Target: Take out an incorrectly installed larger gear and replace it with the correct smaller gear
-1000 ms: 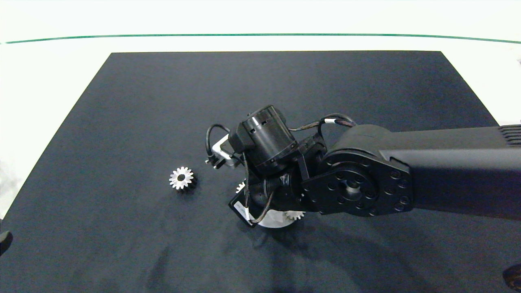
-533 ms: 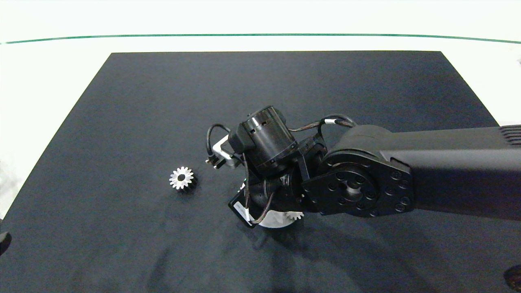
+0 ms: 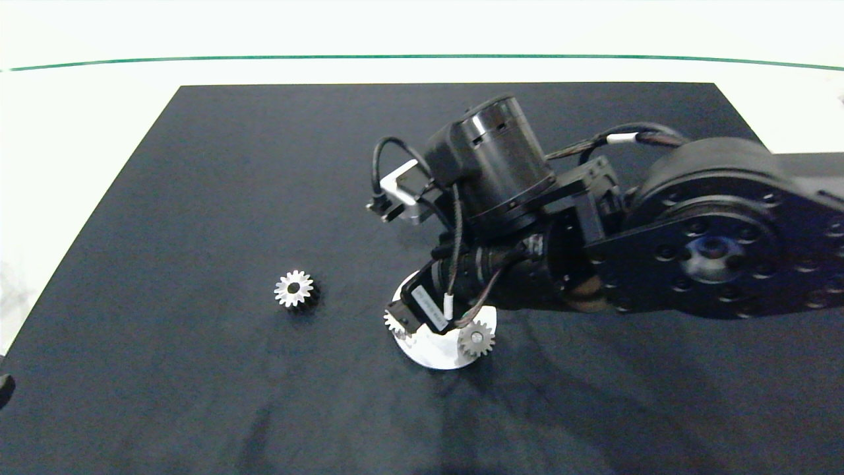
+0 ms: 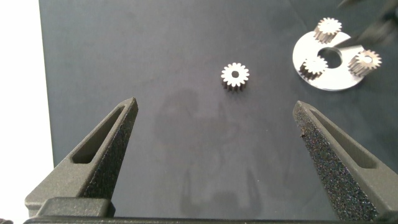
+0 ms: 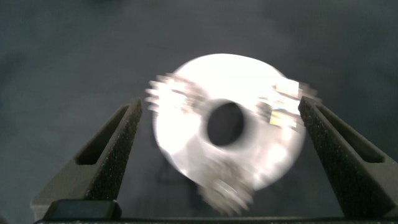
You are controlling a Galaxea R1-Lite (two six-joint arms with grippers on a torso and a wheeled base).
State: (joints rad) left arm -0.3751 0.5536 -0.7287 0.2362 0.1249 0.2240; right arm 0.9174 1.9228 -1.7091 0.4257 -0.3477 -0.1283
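The larger gear (image 3: pixel 293 289) (image 4: pixel 235 74) lies loose on the black mat, bright face up, bore open. To its right sits a white disc (image 3: pixel 432 349) (image 4: pixel 339 81) carrying gears. One of them, a smaller gear (image 3: pixel 476 340) (image 4: pixel 365 61), sits on the disc's right side. Another gear (image 3: pixel 394 323) shows at the disc's left rim. My right gripper (image 5: pixel 221 106) hangs open above the disc (image 5: pixel 186 149), holding nothing, with the gears blurred below it. My left gripper (image 4: pixel 214 102) is open and empty, well short of the larger gear.
The black mat (image 3: pixel 198 165) covers most of the white table. The right arm (image 3: pixel 692 251) reaches in over the mat's right half and hides the disc's far side. The left arm shows only as a dark bit (image 3: pixel 4 389) at the left edge.
The right arm has risen and pulled back to the right, uncovering the disc and the gear on its right side. The loose gear has stayed put.
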